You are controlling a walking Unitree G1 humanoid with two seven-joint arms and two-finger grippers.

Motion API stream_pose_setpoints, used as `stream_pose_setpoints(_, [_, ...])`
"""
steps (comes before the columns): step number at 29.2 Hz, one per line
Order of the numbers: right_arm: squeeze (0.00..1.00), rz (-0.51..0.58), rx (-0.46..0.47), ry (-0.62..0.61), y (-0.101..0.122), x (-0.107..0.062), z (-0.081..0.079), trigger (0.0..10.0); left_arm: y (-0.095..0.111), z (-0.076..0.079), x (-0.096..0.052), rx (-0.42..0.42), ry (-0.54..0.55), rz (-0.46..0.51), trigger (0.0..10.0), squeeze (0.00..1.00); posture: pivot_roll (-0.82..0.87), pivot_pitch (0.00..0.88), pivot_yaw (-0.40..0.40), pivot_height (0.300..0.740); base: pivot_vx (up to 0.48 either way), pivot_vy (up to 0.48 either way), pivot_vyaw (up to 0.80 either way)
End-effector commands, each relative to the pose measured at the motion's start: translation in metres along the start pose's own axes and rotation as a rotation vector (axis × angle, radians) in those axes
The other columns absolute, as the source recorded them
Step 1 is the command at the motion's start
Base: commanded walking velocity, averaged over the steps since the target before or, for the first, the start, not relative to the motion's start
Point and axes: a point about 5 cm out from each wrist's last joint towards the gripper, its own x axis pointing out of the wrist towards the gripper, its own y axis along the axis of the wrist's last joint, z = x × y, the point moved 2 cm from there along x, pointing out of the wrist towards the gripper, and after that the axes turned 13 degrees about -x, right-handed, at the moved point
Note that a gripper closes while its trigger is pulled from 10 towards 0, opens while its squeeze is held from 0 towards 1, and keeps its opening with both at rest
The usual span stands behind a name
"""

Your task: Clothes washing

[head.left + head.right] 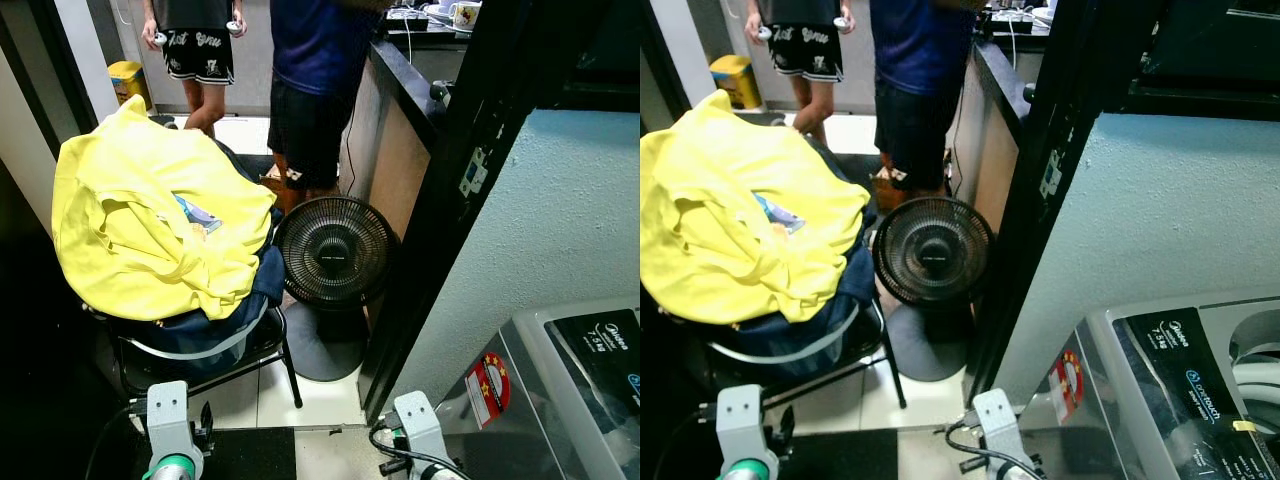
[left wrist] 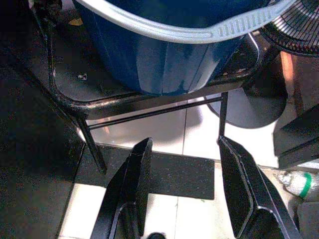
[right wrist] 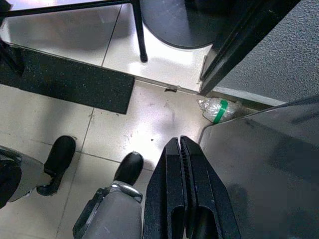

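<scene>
1. The left claw (image 2: 187, 191) hangs low over the tiled floor (image 2: 199, 129), its 2 black fingers (image 2: 130, 189) spread wide with nothing between them. It points at the base of the black chair (image 2: 75, 102).
2. On that chair's seat sits a blue laundry basket (image 2: 164, 59) with a grey rim, its bottom resting near the seat's front edge.
3. A yellow garment (image 1: 150, 215) is heaped over the basket's top, draping past its left and front edges; a small printed patch shows near its middle. Dark clothes (image 1: 265, 275) lie under it at the basket's right edge.
4. Just right of the chair a black floor fan (image 1: 335, 250) stands on a round base, facing the camera, close against the black door frame (image 1: 450, 200).
5. Behind the chair and fan, 2 people stand on the floor: 1 in patterned shorts (image 1: 200, 50), holding white controllers, and 1 in a blue shirt (image 1: 315, 40).
6. The right claw (image 3: 182, 194) hangs beside the washing machine's grey side wall (image 3: 259, 164), pointing down at the floor; its fingers are pressed together and hold nothing.
7. A crumpled plastic bottle with a green band (image 3: 217, 110) lies on the floor at the machine's corner.
8. The washing machine (image 1: 1170, 390) fills the lower right, its dark control panel facing up.
</scene>
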Motion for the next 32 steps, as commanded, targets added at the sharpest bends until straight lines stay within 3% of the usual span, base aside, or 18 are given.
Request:
stream_pose_setpoints(1, [0.00, -0.019, 0.019, -0.002, -0.005, -0.001, 0.000, 10.0, -0.004, -0.002, -0.003, -0.001, 0.009, -0.007, 10.0, 0.00, 0.11, 0.005, 0.005, 0.740, 0.000, 0.000, 0.00])
stream_pose_setpoints(15, [0.00, -0.002, 0.035, -0.018, -0.002, -0.001, 0.008, 10.0, -0.004, -0.004, -0.005, 0.002, 0.018, -0.002, 10.0, 0.00, 0.12, 0.010, -0.003, 0.740, 0.000, 0.000, 0.00])
stream_pose_setpoints(32, [0.00, 0.010, -0.033, -0.015, 0.008, 0.002, 0.009, 10.0, -0.004, -0.012, -0.008, -0.014, 0.062, 0.014, 10.0, 0.00, 0.17, 0.003, -0.045, 0.740, 0.000, 0.000, 0.00])
